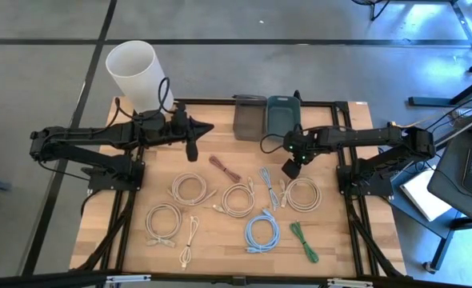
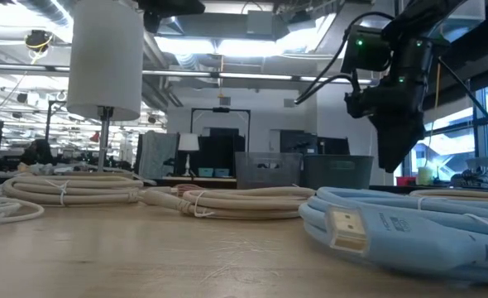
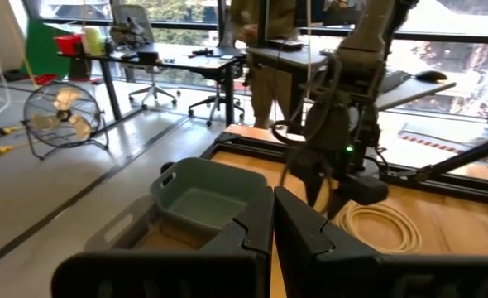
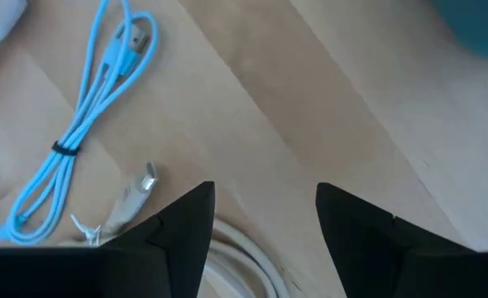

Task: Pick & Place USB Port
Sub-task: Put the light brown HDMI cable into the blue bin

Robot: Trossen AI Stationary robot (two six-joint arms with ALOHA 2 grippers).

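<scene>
The right end effector (image 1: 292, 169) hung above the wooden counter (image 1: 220, 248), its two fingers (image 4: 186, 223) apart with nothing between them. Directly below it lay bare wood, with the edge of a coiled white cable (image 1: 302, 194) just beside it and a small bundled light-blue USB cable (image 4: 83, 124) a little to the left. The teal bin (image 1: 282, 114) and the grey bin (image 1: 250, 117) stood side by side at the far edge of the counter. The left end effector (image 1: 210, 126) waited over the far left part of the counter, its fingers (image 3: 252, 232) pressed together and empty, near the white cylinder (image 1: 136, 74). Other coiled cables, white, light blue (image 1: 262, 232), green (image 1: 304, 240) and brown (image 1: 225, 169), lay spread across the near half.
</scene>
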